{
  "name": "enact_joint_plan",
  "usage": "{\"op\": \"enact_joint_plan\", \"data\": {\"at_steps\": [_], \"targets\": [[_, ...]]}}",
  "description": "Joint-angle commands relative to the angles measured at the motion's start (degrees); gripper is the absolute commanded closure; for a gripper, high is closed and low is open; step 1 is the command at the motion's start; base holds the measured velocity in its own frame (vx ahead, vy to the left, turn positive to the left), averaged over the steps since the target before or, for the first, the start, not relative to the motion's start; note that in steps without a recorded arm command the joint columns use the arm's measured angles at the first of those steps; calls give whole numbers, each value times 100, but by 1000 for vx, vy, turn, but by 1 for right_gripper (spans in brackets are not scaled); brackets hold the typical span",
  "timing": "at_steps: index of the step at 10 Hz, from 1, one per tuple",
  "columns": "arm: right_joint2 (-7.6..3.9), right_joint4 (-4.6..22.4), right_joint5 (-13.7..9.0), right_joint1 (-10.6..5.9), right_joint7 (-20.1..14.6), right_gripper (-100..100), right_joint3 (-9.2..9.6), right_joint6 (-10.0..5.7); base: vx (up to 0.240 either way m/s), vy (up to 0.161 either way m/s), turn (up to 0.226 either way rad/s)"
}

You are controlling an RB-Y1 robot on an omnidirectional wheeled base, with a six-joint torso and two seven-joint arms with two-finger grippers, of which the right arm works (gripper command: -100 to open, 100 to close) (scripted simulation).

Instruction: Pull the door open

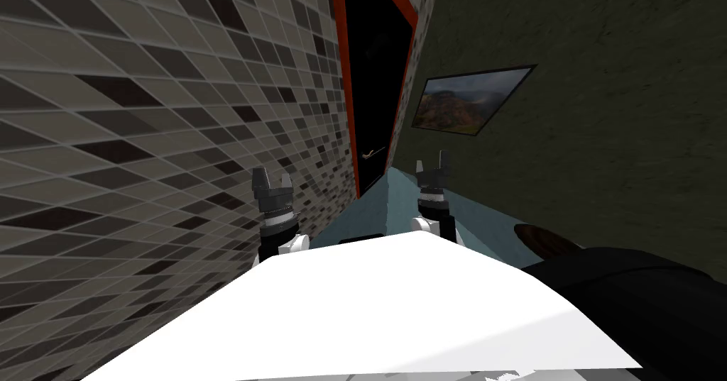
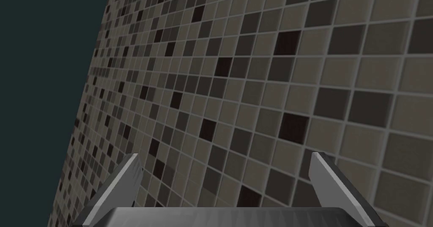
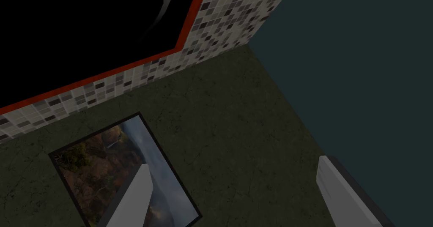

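Head view: a black, red-framed door (image 1: 375, 79) with a curved handle (image 1: 372, 153) is being faced, beside a mosaic-tiled wall (image 1: 142, 114). Left wrist view: the left gripper (image 2: 225, 154) is being held with jaws spread. Right wrist view: the right gripper (image 3: 234, 161) is being held with jaws spread, well apart from the door.

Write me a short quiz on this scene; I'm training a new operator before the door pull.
1. True or false: the left gripper is shut on the door handle.
2. What hangs on the dark green wall? A) clock B) framed landscape picture C) mirror
3. Fill in: the door frame is ___ in colour.
Key: 1 false: its fingers stand open beside the tiled wall, short of the handle; the right gripper is open too. 2 B. 3 red.
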Motion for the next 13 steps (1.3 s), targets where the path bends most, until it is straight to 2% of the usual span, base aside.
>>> {"op": "enact_joint_plan", "data": {"at_steps": [1, 4, 10, 11, 13], "targets": [[-32, 167, 4, -78, -1, -100, 1, -21, 71, -126, 164], [-92, 504, 13, -234, -3, -100, 2, -63, 34, -49, 109], [-274, 1547, 41, -742, -10, -100, 7, -199, 50, -87, 162], [-274, 1597, 41, -742, -10, -100, 7, -199, 45, -74, 55], [-348, 1965, 53, -962, -12, -100, 8, -257, 53, -83, 157]]}}
